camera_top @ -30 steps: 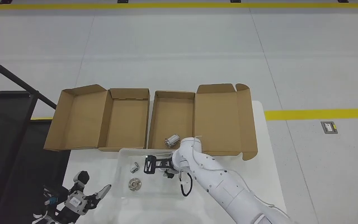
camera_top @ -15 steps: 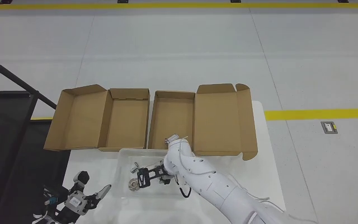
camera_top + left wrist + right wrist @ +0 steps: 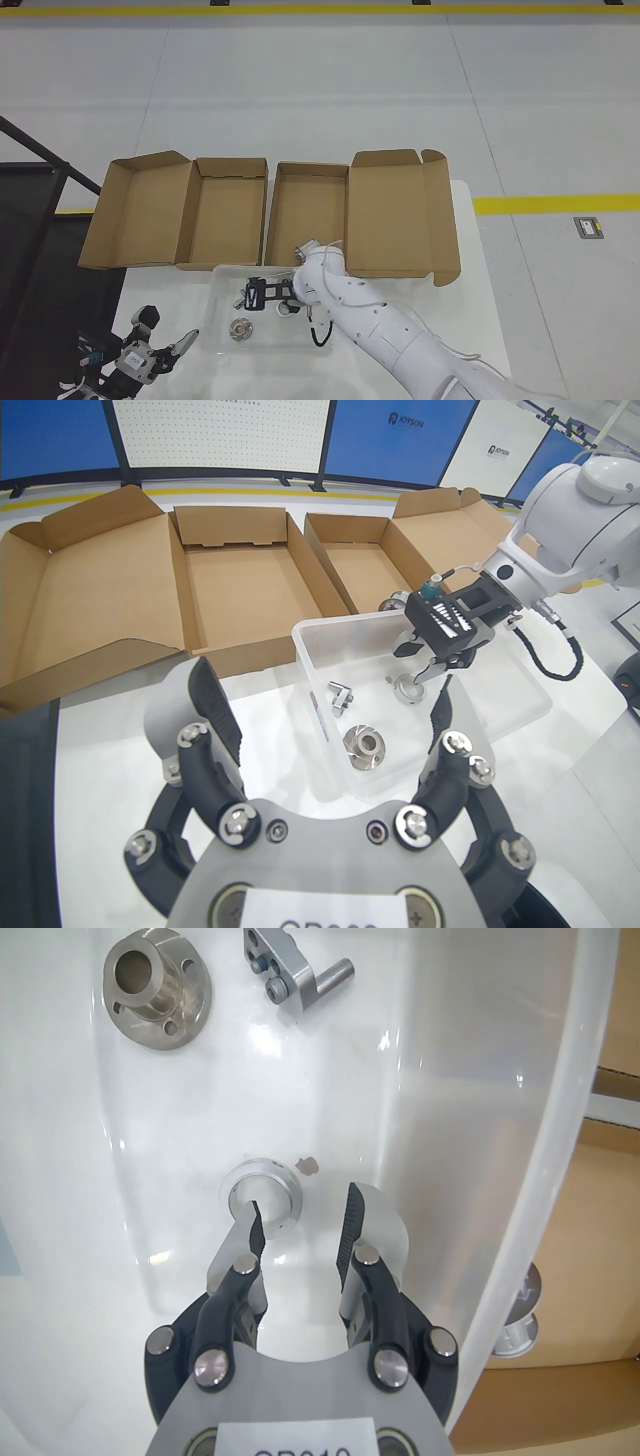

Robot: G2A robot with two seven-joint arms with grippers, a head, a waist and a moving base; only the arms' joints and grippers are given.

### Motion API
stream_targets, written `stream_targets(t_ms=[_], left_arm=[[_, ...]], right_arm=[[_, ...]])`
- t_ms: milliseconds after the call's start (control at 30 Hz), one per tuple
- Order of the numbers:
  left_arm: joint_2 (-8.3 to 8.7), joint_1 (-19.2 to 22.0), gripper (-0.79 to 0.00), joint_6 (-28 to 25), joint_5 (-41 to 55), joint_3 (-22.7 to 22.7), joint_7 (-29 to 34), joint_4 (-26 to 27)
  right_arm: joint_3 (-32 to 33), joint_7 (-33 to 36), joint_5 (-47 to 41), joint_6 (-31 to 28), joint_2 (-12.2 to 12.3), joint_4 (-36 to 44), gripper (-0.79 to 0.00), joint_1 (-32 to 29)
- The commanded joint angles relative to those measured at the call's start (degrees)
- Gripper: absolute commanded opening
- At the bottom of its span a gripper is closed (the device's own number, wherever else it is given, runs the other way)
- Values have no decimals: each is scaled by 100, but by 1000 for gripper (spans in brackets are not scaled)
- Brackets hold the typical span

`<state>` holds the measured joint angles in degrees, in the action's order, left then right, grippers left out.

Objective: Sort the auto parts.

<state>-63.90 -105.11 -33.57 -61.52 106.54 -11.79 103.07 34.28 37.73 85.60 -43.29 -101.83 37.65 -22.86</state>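
Currently right jaws half-open, straddling wall of small silver aluminium ring collar [image 3: 289, 1185]: one tip in bore, other outside. Collar lies flat in clear plastic bin [image 3: 550, 1168]. Risk: thin-wall pinch, collar tilts, slips on lift. Left jaws wide, empty.

Floor [image 3: 300, 90]: pale grey, with faint panel seams. A yellow line [image 3: 320, 10] runs along the upper edge of the top view. A second yellow stripe [image 3: 555, 204] lies at mid right, with a small floor marker [image 3: 589, 227] just below it. White table [image 3: 475, 270] at lower centre. Black rail [image 3: 50, 155] over a dark surface [image 3: 30, 260] at left. Blue panels [image 3: 55, 435] and white pegboard panels [image 3: 215, 435] stand beyond the table.
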Motion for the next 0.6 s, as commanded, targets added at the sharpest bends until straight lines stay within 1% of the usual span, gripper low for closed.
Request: stream_targets(t_ms=[0, 167, 367, 533, 567], left_arm=[[0, 0, 0, 0, 0, 0, 0, 0], [0, 0, 0, 0, 0, 0, 0, 0], [0, 0, 0, 0, 0, 0, 0, 0], [0, 0, 0, 0, 0, 0, 0, 0], [0, 0, 0, 0, 0, 0, 0, 0]], right_arm=[[-30, 43, -28, -38, -39, -83, -425, 36], [-107, 130, -120, -42, -161, -300, -437, 124], [-181, 50, -185, 48, -309, -651, -437, 254], [-261, 132, -253, 100, -459, -944, -419, 340], [-269, 122, -270, 110, -485, -1009, -428, 361]])
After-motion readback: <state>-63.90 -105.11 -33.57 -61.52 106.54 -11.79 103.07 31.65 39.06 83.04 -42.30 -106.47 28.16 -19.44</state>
